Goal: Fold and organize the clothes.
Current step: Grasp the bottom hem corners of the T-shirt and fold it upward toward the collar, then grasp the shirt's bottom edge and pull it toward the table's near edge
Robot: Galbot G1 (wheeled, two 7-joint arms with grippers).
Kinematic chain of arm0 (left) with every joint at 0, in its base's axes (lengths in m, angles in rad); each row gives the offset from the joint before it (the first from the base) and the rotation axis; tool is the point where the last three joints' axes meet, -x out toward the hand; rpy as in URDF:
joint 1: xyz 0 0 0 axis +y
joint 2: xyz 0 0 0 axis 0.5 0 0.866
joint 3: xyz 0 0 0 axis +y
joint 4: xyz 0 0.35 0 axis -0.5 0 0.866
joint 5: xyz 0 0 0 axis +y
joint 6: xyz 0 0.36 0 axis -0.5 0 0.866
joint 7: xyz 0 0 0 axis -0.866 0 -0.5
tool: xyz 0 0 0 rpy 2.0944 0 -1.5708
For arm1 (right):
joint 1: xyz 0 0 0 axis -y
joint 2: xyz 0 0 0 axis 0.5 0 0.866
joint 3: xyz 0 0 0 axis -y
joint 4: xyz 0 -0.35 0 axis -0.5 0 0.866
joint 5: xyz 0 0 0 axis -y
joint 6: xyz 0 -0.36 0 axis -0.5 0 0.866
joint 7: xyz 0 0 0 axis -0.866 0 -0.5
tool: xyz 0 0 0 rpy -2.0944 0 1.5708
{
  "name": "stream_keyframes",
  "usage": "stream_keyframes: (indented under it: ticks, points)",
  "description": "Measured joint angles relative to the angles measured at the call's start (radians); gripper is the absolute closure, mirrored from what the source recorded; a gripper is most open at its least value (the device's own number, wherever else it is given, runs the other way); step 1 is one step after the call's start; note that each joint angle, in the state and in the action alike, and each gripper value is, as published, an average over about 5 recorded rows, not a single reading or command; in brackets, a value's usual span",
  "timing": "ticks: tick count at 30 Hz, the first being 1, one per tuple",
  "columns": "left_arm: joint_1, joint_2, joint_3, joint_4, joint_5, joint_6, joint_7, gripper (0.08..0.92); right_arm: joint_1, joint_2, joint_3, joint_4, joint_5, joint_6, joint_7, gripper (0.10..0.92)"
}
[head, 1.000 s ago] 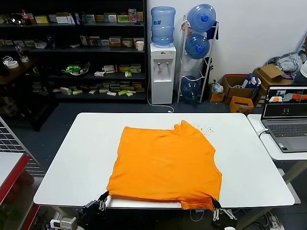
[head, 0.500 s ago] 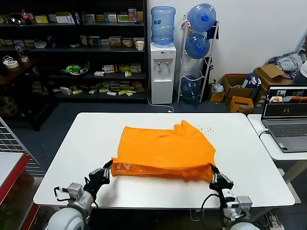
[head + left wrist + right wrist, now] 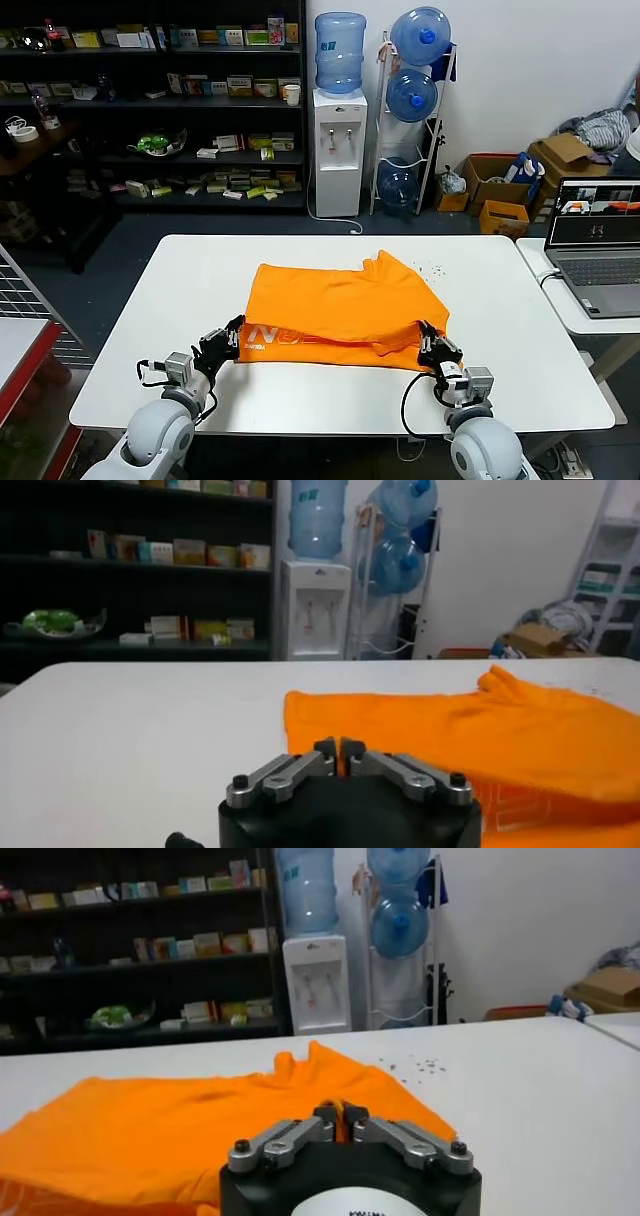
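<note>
Lying across the middle of the white worktop (image 3: 140, 330), the orange T-shirt (image 3: 345, 300) fills the centre of the head view, its near hem turned up and folded back over the body so that a band of pale lettering (image 3: 275, 337) shows along the lower left of the cloth; the neck opening and a raised sleeve sit at the far edge, toward the upper middle of the frame. At the fold's lower left corner the left claw (image 3: 228, 340) is starting to open at the turned-over hem, its fingers still almost together beside the orange cloth; in the left wrist view the fingertips (image 3: 339, 750) meet with the shirt spread out beyond them. At the fold's lower right corner the right claw (image 3: 433, 345) is likewise opening at the hem, and the right wrist view shows its fingers (image 3: 342, 1114) slightly apart with a sliver of orange visible between them. Small dark specks (image 3: 432, 268) dot the worktop just right of the sleeve. A laptop (image 3: 597, 240) stands open on a side table at the right edge, and a water dispenser (image 3: 339, 125) stands by dark shelves (image 3: 150, 100) in the upper part of the frame
</note>
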State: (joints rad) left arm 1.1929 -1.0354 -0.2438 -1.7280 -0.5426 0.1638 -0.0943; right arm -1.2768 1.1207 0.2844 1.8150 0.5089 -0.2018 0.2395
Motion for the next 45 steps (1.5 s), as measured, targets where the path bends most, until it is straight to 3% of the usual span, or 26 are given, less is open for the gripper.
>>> stream_keyframes:
  ticks: [14, 20, 41, 45]
  points:
    - [0.123, -0.005, -0.042, -0.071, 0.058, 0.017, -0.003, 0.342, -0.150, -0.043, 0.082, 0.046, -0.081, 0.000, -0.048, 0.252]
    - [0.152, -0.039, -0.045, -0.063, 0.080, 0.011, 0.012, 0.196, -0.198, -0.043, 0.107, 0.049, -0.069, -0.021, -0.056, 0.204]
    - [0.100, -0.038, -0.030, -0.009, 0.014, 0.095, -0.010, 0.189, -0.141, -0.052, 0.112, 0.005, 0.023, -0.095, -0.040, 0.205]
    - [0.089, -0.034, -0.026, 0.003, -0.001, 0.114, -0.015, 0.226, -0.130, -0.051, 0.107, -0.005, 0.039, -0.107, -0.039, 0.274]
